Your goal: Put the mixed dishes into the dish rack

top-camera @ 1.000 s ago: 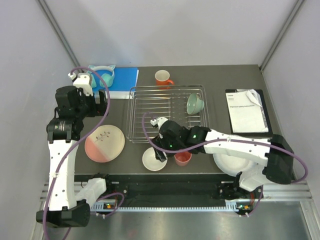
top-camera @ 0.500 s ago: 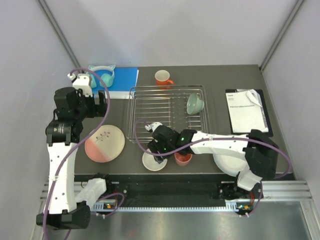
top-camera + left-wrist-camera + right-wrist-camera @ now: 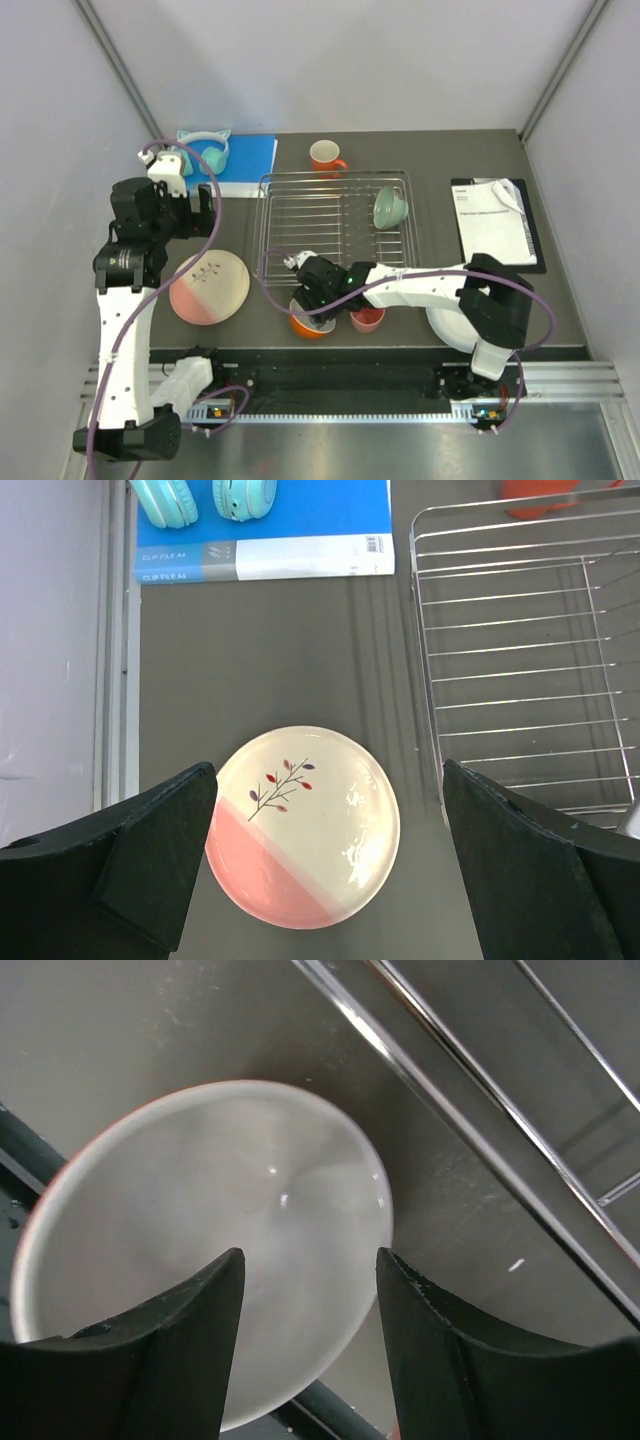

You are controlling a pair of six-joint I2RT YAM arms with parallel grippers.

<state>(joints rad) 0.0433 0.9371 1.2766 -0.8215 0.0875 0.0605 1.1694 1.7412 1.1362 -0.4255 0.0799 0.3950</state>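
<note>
Glazed ceramic, orange outside and white within: the white-inside orange bowl (image 3: 200, 1240) sits on the table (image 3: 245, 215) at its near edge, just in front of the dish rack (image 3: 335, 215) and just beside the pink cup (image 3: 367, 318). The right gripper (image 3: 310, 1255) is down over it with its fingers apart. One hangs over the white hollow and the other is outside the wall, so the rim runs between them and nothing is clamped yet.

The bowl looks stiff and fairly light, but the glaze is probably slick, and it would likely chip if knocked against the wire. The rim is the sensible place to take it — a pinch across the wall, set deep enough that the curve does not squeeze out. Held at one point like that, the bowl may swing or tip, so it calls for a firm close and a lift that clears the rack's raised edge.

The left gripper (image 3: 327, 770) hovers with fingers spread wide above the pink-and-cream sprig plate (image 3: 300, 830), touching nothing. That plate lies flat on the table, so its edge looks hard to get under.
</note>
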